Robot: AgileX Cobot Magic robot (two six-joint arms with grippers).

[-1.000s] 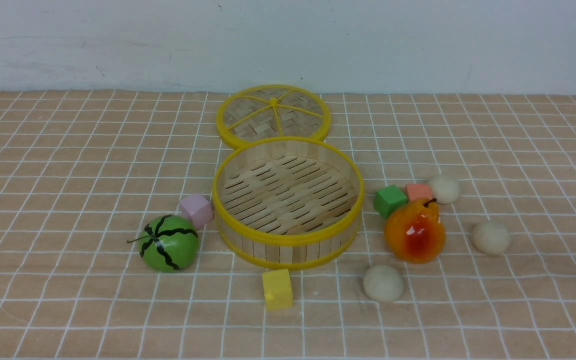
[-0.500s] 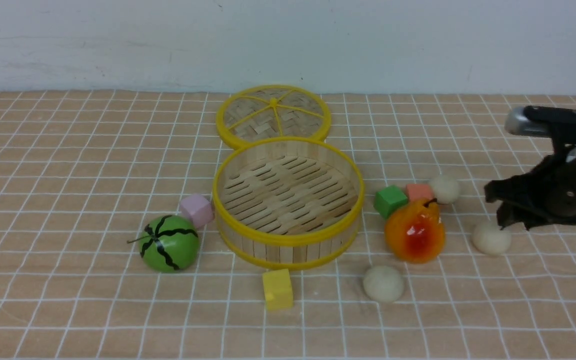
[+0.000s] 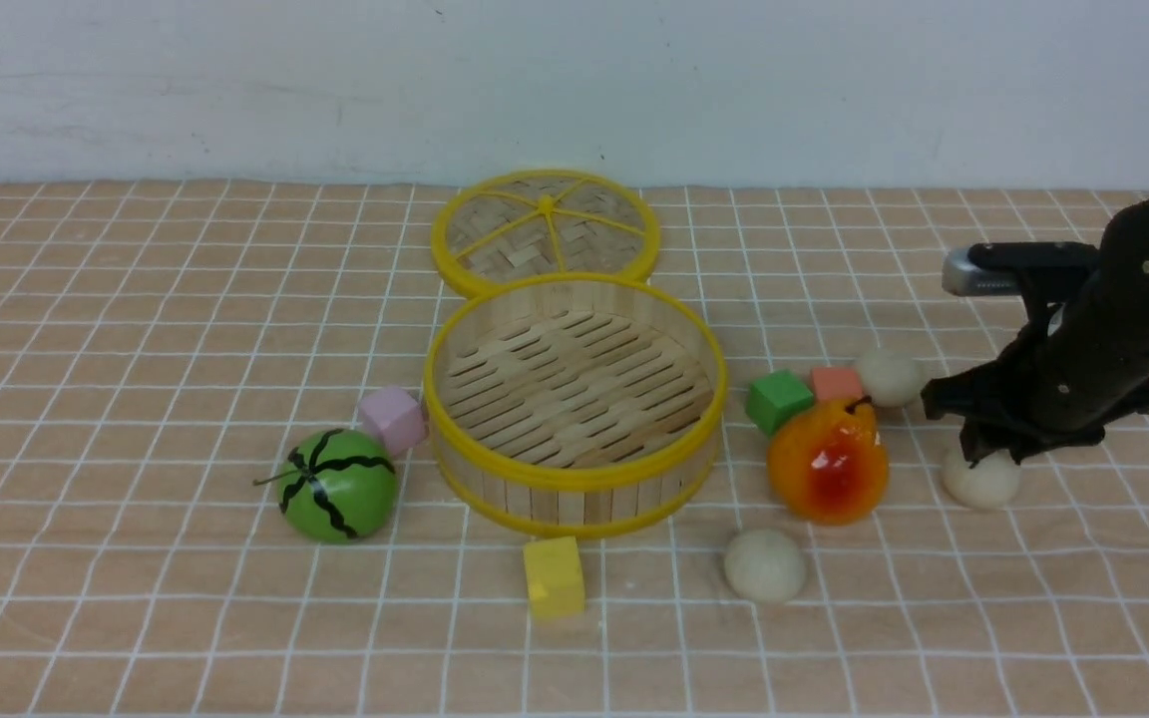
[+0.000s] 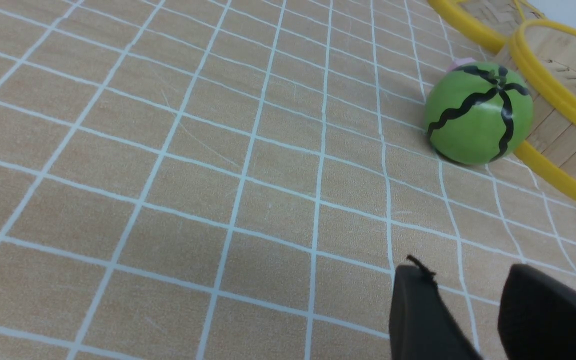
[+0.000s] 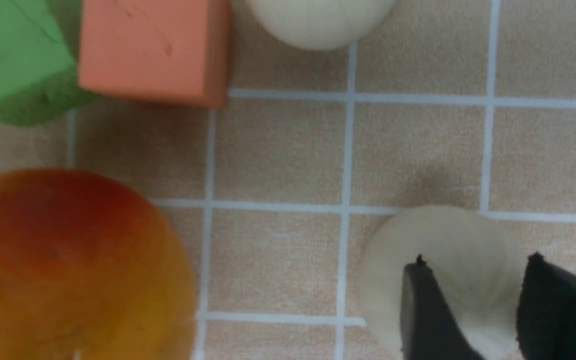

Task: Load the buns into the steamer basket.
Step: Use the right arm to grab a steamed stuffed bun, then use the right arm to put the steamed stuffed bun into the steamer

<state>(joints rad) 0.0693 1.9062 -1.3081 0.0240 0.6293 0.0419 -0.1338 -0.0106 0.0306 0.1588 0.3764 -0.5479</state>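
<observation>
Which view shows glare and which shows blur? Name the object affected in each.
Front view: glare, a white highlight on the glossy pear. Right wrist view: blur, the same pear is close and out of focus, while the bun looks sharper.

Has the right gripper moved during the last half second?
Yes. The right gripper shifted leftward, toward the pear, and now sits over the rightmost bun.

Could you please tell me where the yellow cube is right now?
In the front view, the yellow cube sits just in front of the steamer basket, on the robot's side, with a bun to its right.
</observation>
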